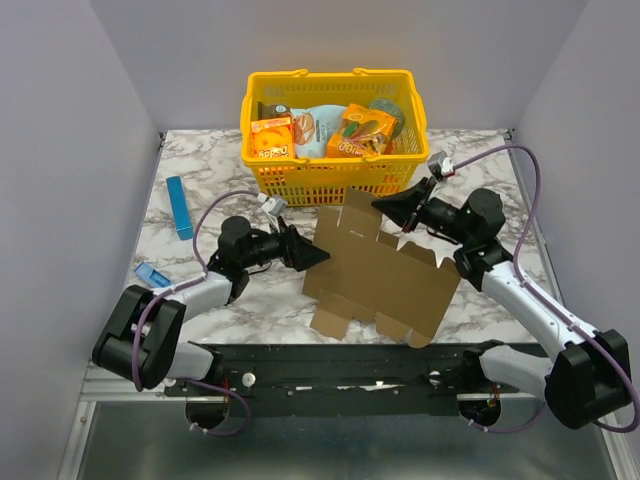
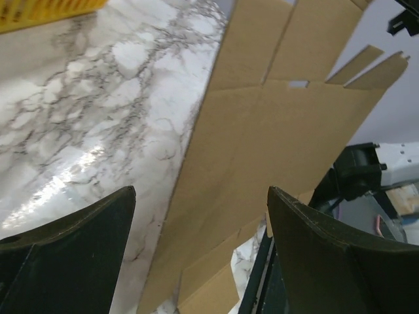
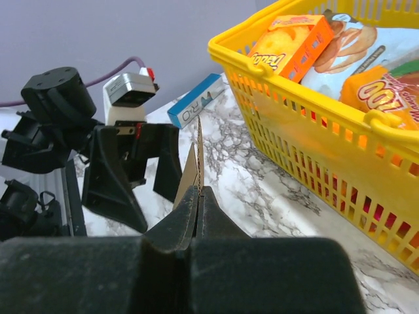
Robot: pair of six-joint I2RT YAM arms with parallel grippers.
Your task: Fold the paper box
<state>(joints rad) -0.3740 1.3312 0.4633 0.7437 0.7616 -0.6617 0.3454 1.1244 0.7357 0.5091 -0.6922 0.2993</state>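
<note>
Right gripper (image 1: 383,206) is pinching the flat paper box (image 1: 385,280) by its far flap; left gripper (image 1: 320,256) is sitting released at its left edge.

I work in a lab booth: plain grey walls (image 1: 60,130) box in a marble-patterned table (image 1: 480,170), black mounting rail (image 1: 330,362) at its edge.

Marble table (image 1: 215,170): yellow basket (image 1: 330,178), slim blue box (image 1: 180,207).
</note>
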